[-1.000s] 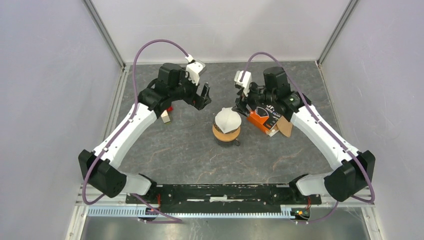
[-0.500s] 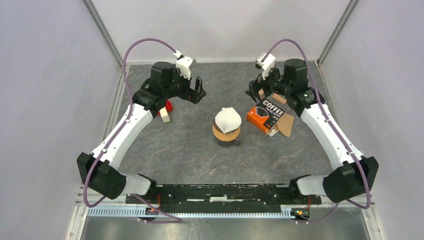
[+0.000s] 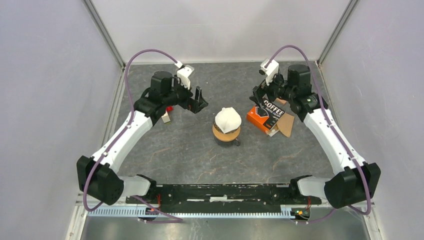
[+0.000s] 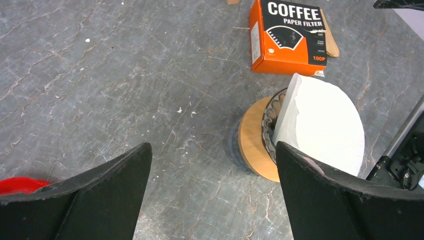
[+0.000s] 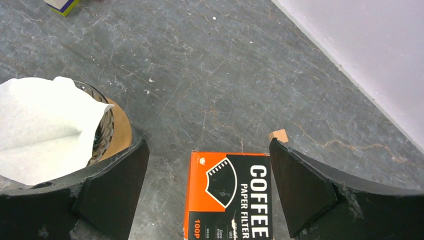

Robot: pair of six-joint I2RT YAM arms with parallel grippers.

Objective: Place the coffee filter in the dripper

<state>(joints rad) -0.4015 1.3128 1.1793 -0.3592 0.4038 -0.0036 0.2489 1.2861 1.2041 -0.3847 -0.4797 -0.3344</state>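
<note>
The white coffee filter [image 3: 227,119] sits in the dripper at the table's middle, standing up out of it. Only the dripper's dark ribbed rim [image 4: 272,116] shows beside the paper, above a tan disc [image 3: 226,135]. From the right wrist the coffee filter [image 5: 40,130] and the dripper rim [image 5: 102,132] lie at the left. My left gripper [image 3: 199,100] hovers open to the far left of the filter, empty [image 4: 213,150]. My right gripper [image 3: 259,100] hangs open above the orange box, holding nothing [image 5: 208,145].
An orange "COFFEE PAPER FILTER" box [image 3: 265,115] lies right of the dripper, a brown flap [image 3: 286,126] at its side. A red object [image 3: 169,107] and a small block [image 3: 165,117] lie under the left arm. Grey walls close in the table.
The right gripper has drawn back from the dripper toward the far side. The right jaws have spread wider. The filter stays in the dripper.
</note>
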